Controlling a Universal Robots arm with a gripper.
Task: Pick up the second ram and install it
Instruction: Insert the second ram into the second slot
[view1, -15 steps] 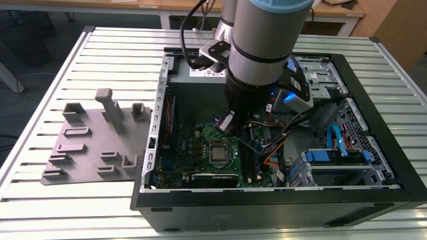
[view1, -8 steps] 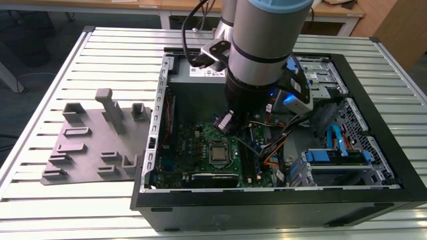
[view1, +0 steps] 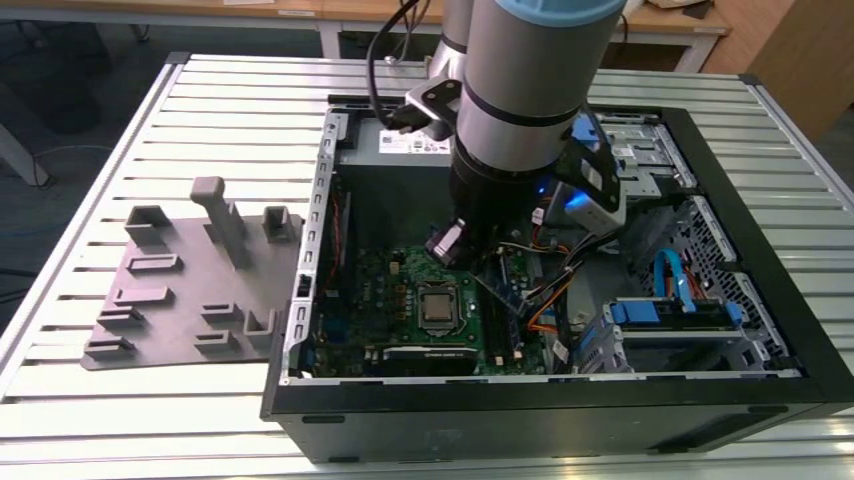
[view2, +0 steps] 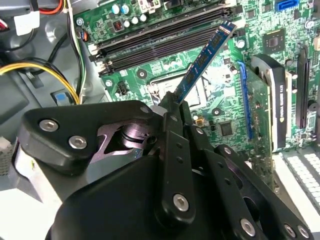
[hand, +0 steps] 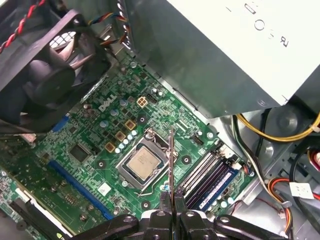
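**SECOND RAM HELD IN GRIPPER ABOVE MOTHERBOARD**

**Task item.** The second ram (view2: 202, 60) is a long, narrow, flat stick. In the second wrist view its face is blue and carries a row of small dark chips. One end is clamped in the gripper (view2: 172, 106). The rest slants away over the board, and its free end shows against one end of the memory slots (view2: 165, 35). In the first wrist view the stick (hand: 172, 160) is seen edge-on as a thin dark line rising from the gripper (hand: 172, 200). There it lies between the CPU socket (hand: 142, 165) and the memory slots (hand: 210, 175). The stick is not seated in any slot.

**Gripper state.** The fingers are closed on the stick, one pressing on each flat face.

**Surroundings.**
- The arm (view1: 521, 120) reaches down into an open computer case (view1: 534, 405), which lies on a slatted table (view1: 80, 400).
- The green motherboard (view1: 400, 285) fills the case floor towards the exterior view's left.
- A grey tray (view1: 174, 300) with upright posts sits on the table outside the case, at the exterior view's left.
- One memory slot shows a blue strip along its length; whether this is a seated stick cannot be told.

**Obstructions near the work area.**
- A black fan (hand: 47, 75) and the grey power supply (hand: 225, 55) overhang the board.
- Yellow and black cables (hand: 270, 132) run just beside the slots.
- An expansion card (view2: 267, 100) stands upright beyond the socket.
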